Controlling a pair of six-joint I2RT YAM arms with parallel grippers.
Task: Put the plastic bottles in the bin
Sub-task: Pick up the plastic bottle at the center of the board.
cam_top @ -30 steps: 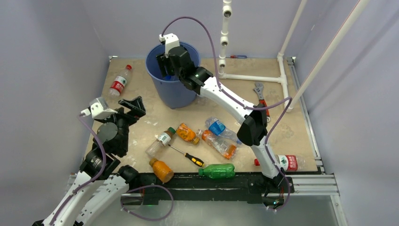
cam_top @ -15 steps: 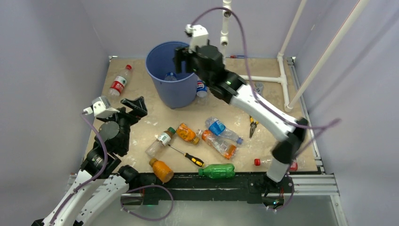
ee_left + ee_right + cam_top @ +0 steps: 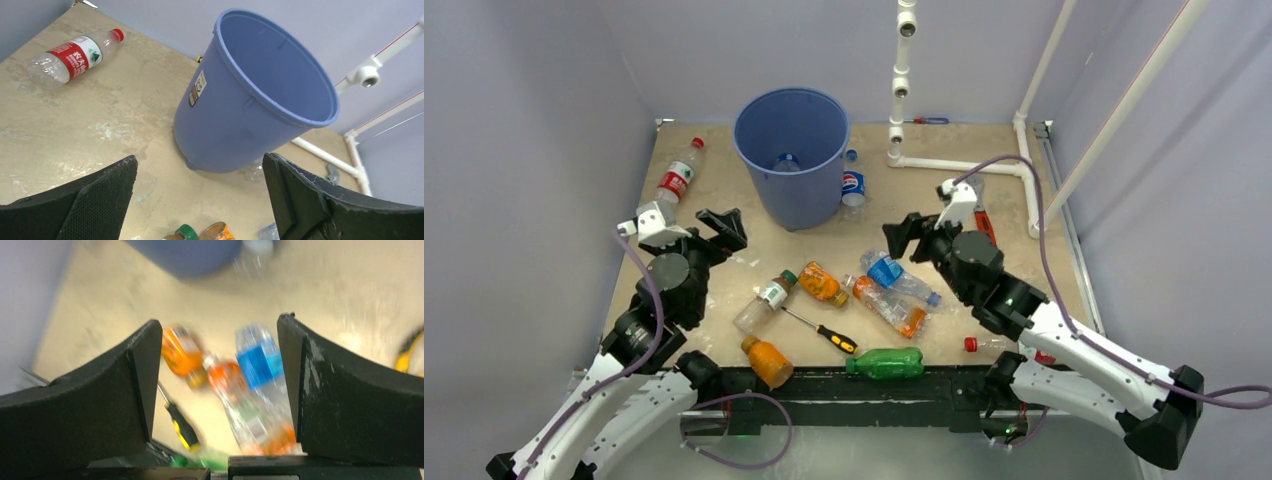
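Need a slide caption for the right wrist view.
Open right gripper hovers over a blue-label bottle, orange bottles and a screwdriver.

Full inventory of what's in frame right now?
bin: 1, blue, far centre
bottle in bin: 1, clear, inside
red-label bottle: 1, clear, far left
Pepsi-label bottle: 1, clear, beside bin
green-capped bottle: 1, clear, centre
orange bottle: 1, orange, centre
blue-label bottle: 1, clear, centre
half-orange bottle: 1, clear, centre
squat bottle: 1, orange, near edge
green bottle: 1, green, near edge
red-capped bottle: 1, clear, near right, partly hidden
screwdriver: 1, yellow-black, centre
pipe frame: 1, white, far right
left gripper: 1, black, open
right gripper: 1, black, open
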